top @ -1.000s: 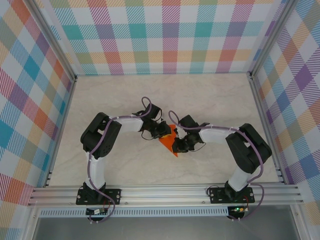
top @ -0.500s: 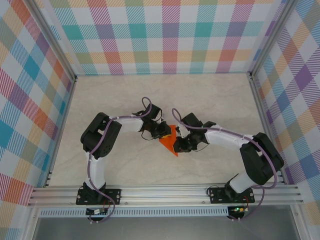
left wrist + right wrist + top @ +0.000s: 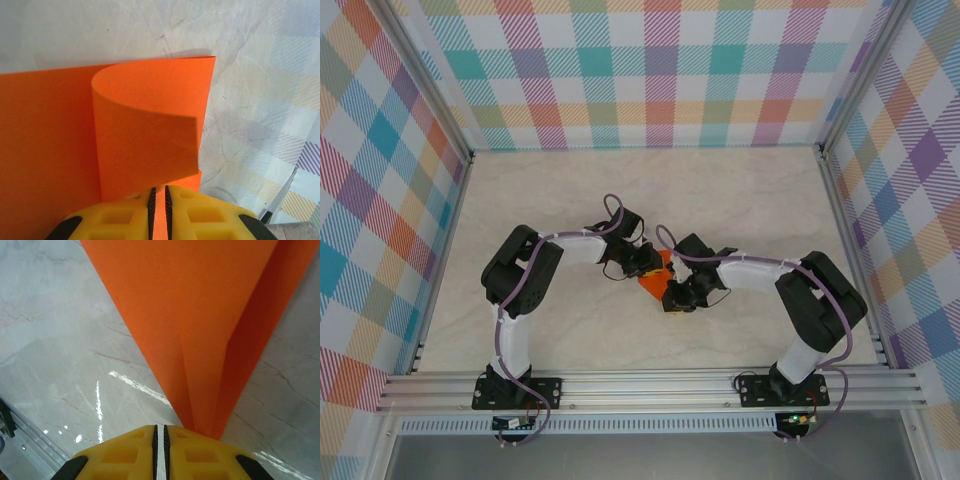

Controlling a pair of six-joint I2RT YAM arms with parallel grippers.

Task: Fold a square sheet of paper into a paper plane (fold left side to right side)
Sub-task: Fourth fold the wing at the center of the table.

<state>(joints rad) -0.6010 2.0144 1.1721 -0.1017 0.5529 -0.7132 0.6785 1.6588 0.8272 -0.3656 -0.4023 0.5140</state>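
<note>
The orange square sheet of paper (image 3: 651,286) lies mid-table between both arms, creased to a point at its near end. In the left wrist view the paper (image 3: 145,130) has one flap curling up and over, and my left gripper (image 3: 159,192) is shut on its edge, orange showing between the pads. From above, that left gripper (image 3: 655,266) sits at the paper's far side. My right gripper (image 3: 160,428) is shut with only table showing in its slit. The paper's pointed tip (image 3: 200,315) runs under its right finger (image 3: 210,450). From above, the right gripper (image 3: 673,300) is over the near tip.
The pale marble-patterned tabletop (image 3: 570,200) stretches free behind and to both sides of the arms. Plaid walls (image 3: 660,70) enclose it on three sides. An aluminium rail (image 3: 650,385) carrying the arm bases runs along the near edge.
The right arm's elbow swung outward to the right, then came back. Its gripper now sits slightly further left over the paper's near tip. The left arm has held still.
</note>
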